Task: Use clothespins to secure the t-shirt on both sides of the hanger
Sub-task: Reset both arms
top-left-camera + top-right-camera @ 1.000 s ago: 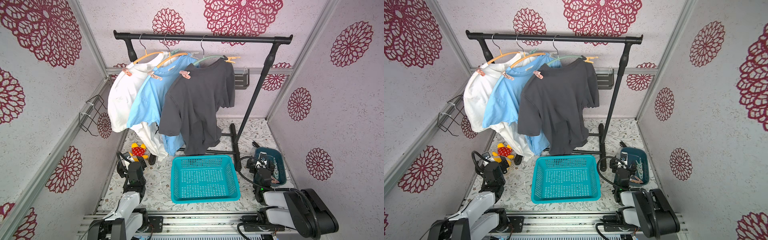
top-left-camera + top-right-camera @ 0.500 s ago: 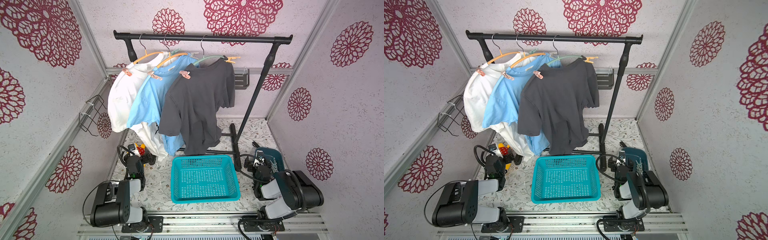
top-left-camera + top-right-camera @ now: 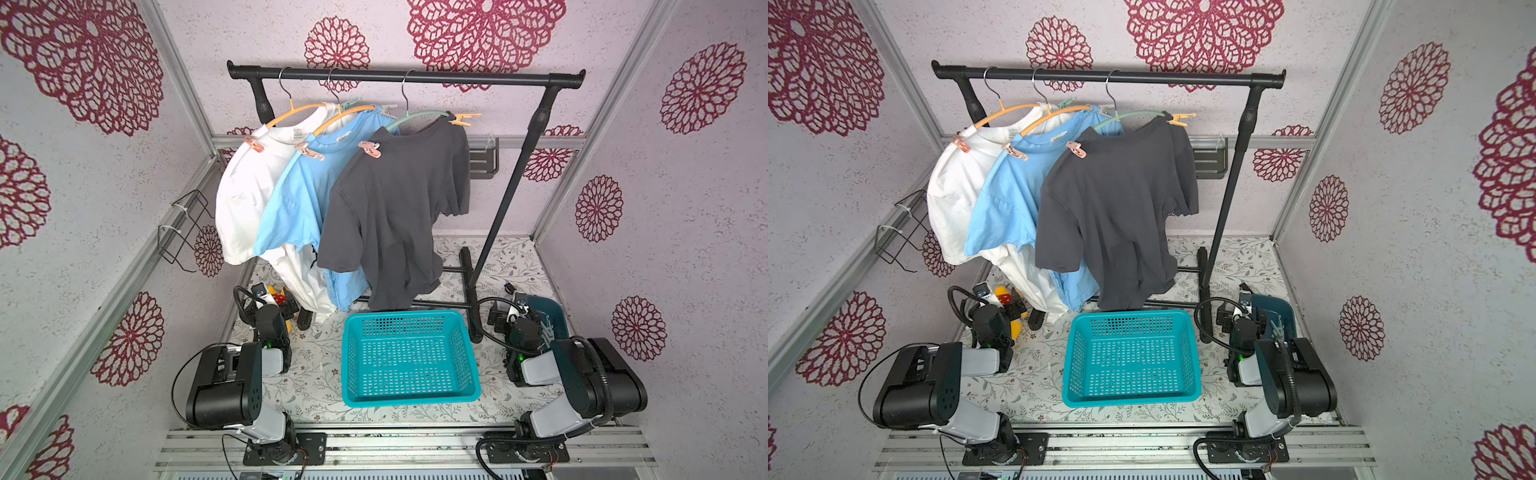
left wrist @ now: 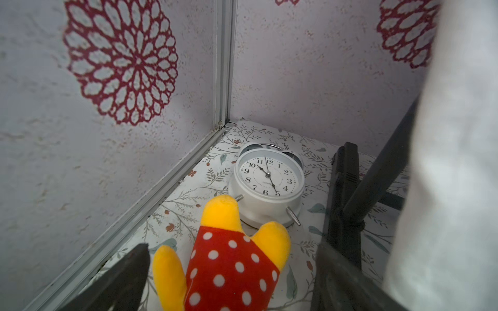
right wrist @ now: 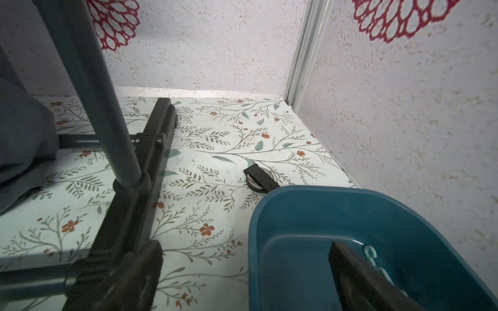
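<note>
Two shoulders pinned: pink clothespin [image 3: 370, 148] and yellow-orange clothespin [image 3: 464, 120] grip the dark t-shirt [image 3: 395, 208] on its hanger [image 3: 417, 114], high above the spread, empty left fingers [image 4: 118, 282] and right fingers [image 5: 358, 277], so it looks done

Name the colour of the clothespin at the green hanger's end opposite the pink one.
Yellow-orange. The clothespin shows best in a top view, at the dark t-shirt shoulder.

Both elbows are up now: my left arm [image 3: 224, 382] and right arm [image 3: 598, 378] fold back, and the left gripper [image 4: 233, 250] edges closer to the plush toy [image 4: 221, 212].
</note>
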Controlling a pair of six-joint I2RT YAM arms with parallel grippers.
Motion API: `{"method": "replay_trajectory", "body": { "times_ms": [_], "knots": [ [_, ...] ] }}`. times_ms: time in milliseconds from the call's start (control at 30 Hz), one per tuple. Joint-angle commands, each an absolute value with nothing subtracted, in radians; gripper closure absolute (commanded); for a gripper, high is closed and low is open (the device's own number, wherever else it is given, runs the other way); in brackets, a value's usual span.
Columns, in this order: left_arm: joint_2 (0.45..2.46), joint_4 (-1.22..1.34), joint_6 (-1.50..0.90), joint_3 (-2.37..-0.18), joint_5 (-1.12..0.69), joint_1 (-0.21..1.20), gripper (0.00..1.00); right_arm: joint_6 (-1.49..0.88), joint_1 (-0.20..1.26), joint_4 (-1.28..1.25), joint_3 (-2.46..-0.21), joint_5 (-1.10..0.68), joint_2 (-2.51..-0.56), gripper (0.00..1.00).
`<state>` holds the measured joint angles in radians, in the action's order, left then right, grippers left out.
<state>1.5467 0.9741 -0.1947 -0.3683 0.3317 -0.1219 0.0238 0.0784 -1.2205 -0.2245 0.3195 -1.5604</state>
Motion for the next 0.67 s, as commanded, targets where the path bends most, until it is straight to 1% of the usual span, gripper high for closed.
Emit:
{"method": "replay_trajectory", "body": {
  "times_ms": [0,433,533,633],
  "knots": [
    [1.548,0.928,-0.196,-0.390,0.372,-0.112,0.02,0.000,0.077,-1.248,-0.233,0.336,-1.540,0.01],
    [1.554,0.915,-0.175,-0.404,0.397,-0.094,0.02,-0.003,0.075,-1.236,-0.240,0.333,-1.542,0.01],
    [1.554,0.916,-0.175,-0.403,0.397,-0.094,0.02,-0.022,0.075,-1.237,-0.240,0.386,-1.542,0.01],
    [1.554,0.916,-0.175,-0.404,0.397,-0.094,0.02,-0.023,0.075,-1.239,-0.239,0.391,-1.540,0.01]
  ]
}}
